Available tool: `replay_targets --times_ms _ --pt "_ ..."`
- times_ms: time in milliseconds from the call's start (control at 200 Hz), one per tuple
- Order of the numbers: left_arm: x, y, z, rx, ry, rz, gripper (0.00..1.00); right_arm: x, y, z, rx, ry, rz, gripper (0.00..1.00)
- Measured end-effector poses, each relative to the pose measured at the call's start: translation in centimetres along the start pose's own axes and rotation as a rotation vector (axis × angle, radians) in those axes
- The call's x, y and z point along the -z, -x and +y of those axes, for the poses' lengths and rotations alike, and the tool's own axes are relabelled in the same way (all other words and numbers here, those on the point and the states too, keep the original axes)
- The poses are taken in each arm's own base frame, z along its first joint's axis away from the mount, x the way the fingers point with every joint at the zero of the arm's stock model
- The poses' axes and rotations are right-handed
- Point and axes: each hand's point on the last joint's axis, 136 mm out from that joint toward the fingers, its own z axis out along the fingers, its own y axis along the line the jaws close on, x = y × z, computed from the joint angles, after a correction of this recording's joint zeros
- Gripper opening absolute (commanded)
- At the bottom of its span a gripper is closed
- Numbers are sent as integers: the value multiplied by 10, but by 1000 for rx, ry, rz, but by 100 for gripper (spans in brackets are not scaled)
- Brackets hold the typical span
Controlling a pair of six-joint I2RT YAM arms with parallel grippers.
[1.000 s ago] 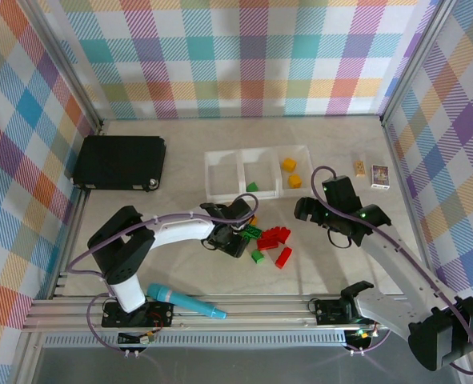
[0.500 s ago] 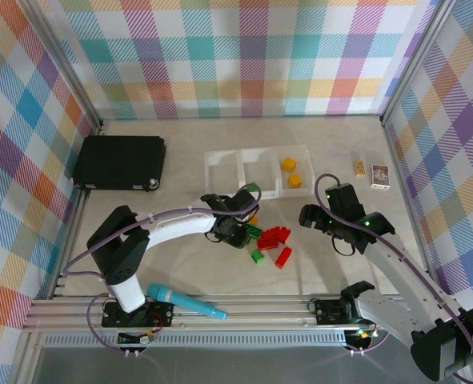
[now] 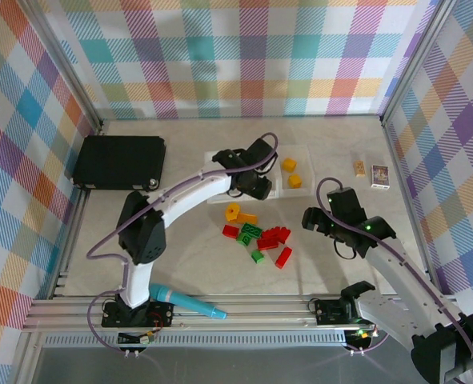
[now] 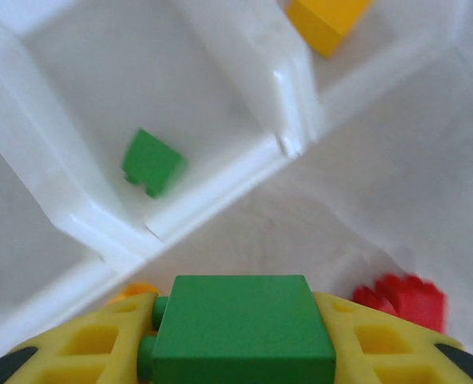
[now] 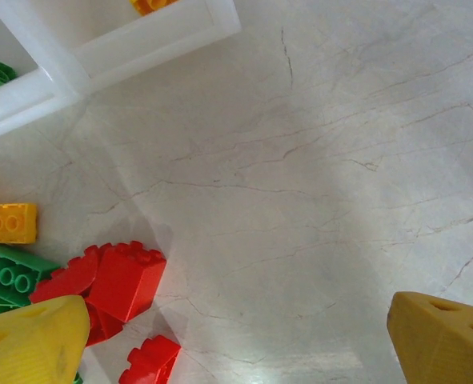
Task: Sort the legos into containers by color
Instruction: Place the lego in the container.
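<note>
We've got the left gripper [image 3: 256,181] closed down on one green brick [image 4: 242,326], pinched between its yellow fingers [image 4: 100,340]. It hangs above the near wall of the containers [image 4: 288,88], at the middle bin. That bin holds one green lego [image 4: 152,162], and the right bin holds two yellow ones [image 3: 289,166]. We see the right gripper [image 5: 236,336] spread wide with nothing in it, over bare table [image 5: 316,176] just right of the loose legos [image 3: 260,236]: red, green and yellow mixed, lying in front of the bins.
</note>
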Motion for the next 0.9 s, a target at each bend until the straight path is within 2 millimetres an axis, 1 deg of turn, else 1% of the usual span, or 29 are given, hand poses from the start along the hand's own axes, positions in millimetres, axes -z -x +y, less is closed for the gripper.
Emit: replay_targets --times_ms 115,210,340,470,600,660,795,900 --pt "-22 15 17 9 29 14 32 0 -4 -3 -3 2 -4 96" --pt "-33 28 28 19 44 6 33 2 -6 -4 -4 6 -9 96" --pt "-40 49 32 33 38 -29 35 1 -7 -4 -6 8 -7 96" --pt "-44 64 31 29 20 -58 38 1 -8 -5 -7 5 -4 96" --pt "-53 73 27 21 7 -71 42 1 -9 -6 -6 1 2 96" --pt "-61 75 27 21 6 -70 43 2 -10 -7 -5 0 4 96" --pt "-79 76 28 28 6 -63 48 4 -11 -8 -2 -1 5 96" --pt "-89 76 33 48 8 -60 58 6 -13 -9 -1 -3 7 96"
